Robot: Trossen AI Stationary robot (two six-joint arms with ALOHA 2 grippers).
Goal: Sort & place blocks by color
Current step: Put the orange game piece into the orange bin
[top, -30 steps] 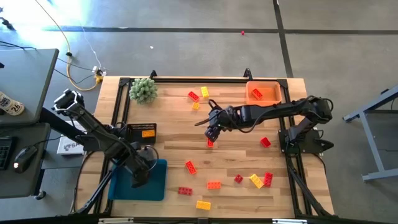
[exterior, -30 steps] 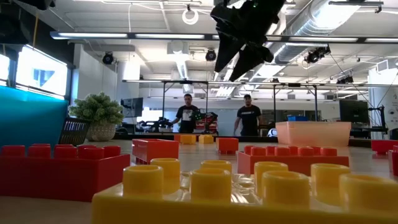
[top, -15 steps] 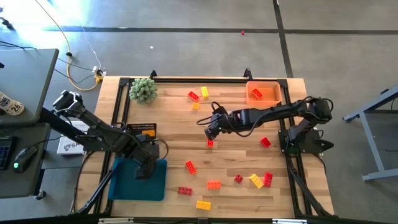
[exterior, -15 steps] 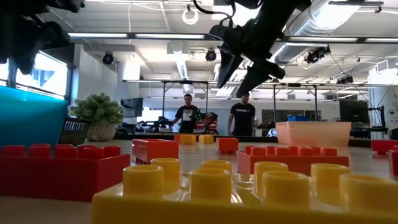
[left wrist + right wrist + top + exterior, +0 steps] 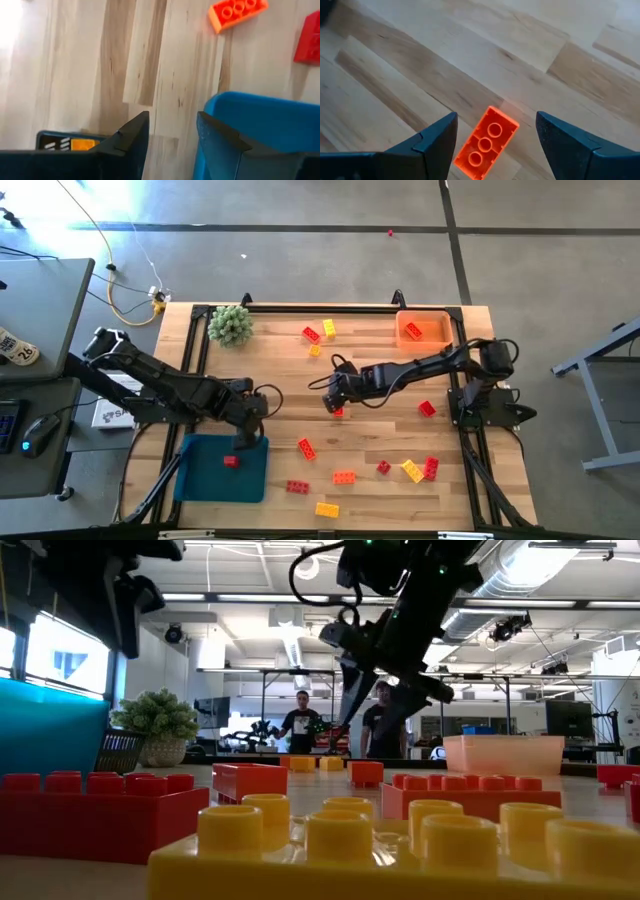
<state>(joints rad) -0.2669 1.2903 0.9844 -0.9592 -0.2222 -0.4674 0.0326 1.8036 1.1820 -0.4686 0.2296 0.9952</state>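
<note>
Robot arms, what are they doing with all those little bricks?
They are sorting toy bricks by colour. The right gripper hangs open over a small red-orange brick in the middle of the table, ready to grab it. The left gripper is open and empty beside the blue tray, where one red brick already lies. An orange tray holds another brick, and many bricks are still scattered on the wood.

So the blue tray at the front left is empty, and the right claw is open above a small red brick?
Not quite: the blue tray already holds one red brick, as the high view shows. The rest holds: the right gripper is open above a small red brick.
</note>
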